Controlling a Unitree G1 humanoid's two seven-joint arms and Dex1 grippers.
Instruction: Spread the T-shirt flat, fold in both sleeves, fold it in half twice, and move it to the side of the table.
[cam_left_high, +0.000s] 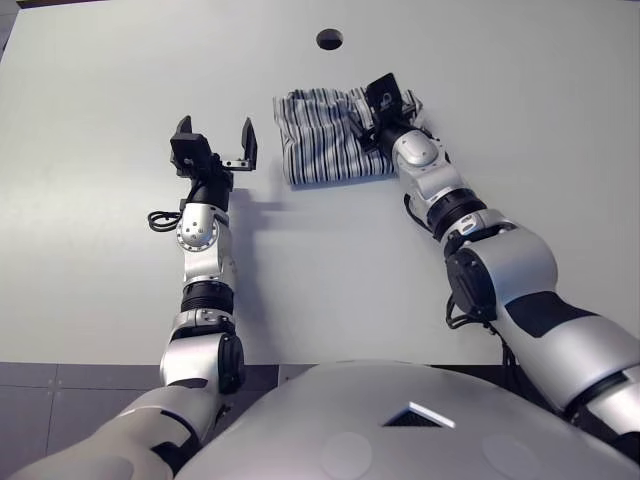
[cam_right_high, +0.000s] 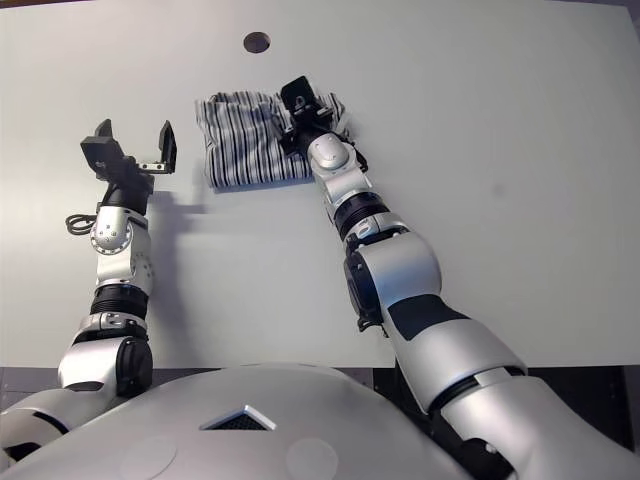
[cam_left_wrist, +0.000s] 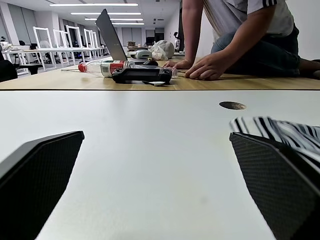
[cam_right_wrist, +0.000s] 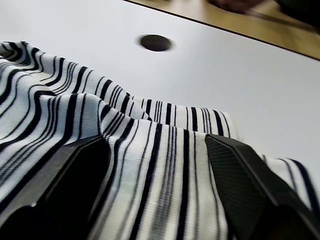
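The striped T-shirt (cam_left_high: 320, 140) lies folded into a small rectangle on the white table (cam_left_high: 120, 300), right of centre towards the far side. My right gripper (cam_left_high: 378, 100) is moving at the bundle's right end. In the right wrist view its fingers (cam_right_wrist: 75, 190) stand apart, open, with striped cloth (cam_right_wrist: 150, 150) bunched between them. My left gripper (cam_left_high: 216, 128) hovers open a little to the left of the shirt with nothing between its fingers. The left wrist view looks through that gripper (cam_left_wrist: 156, 137) and catches the shirt's edge (cam_left_wrist: 285, 132) beside one finger.
A dark round hole (cam_left_high: 329, 39) sits in the table just beyond the shirt. A black cable loop (cam_left_high: 160, 220) hangs by my left forearm. Bare tabletop stretches to the left, right and front. Beyond the far edge stands a wooden table (cam_left_wrist: 150, 82) with a laptop.
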